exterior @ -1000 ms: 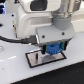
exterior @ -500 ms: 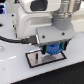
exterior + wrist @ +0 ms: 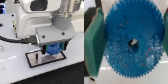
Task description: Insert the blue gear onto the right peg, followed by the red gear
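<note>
Blue gear [image 3: 130, 42]: rigid, light toothed plastic disc (likely slippery), gripper [image 3: 129, 42] clamped across its rim, over the plate [image 3: 31, 61].

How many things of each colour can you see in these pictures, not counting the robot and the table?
Blue: 1, the blue gear held in the gripper
Black and white: 1, the plate under it
Red: 0 in view
Total: 2
</note>
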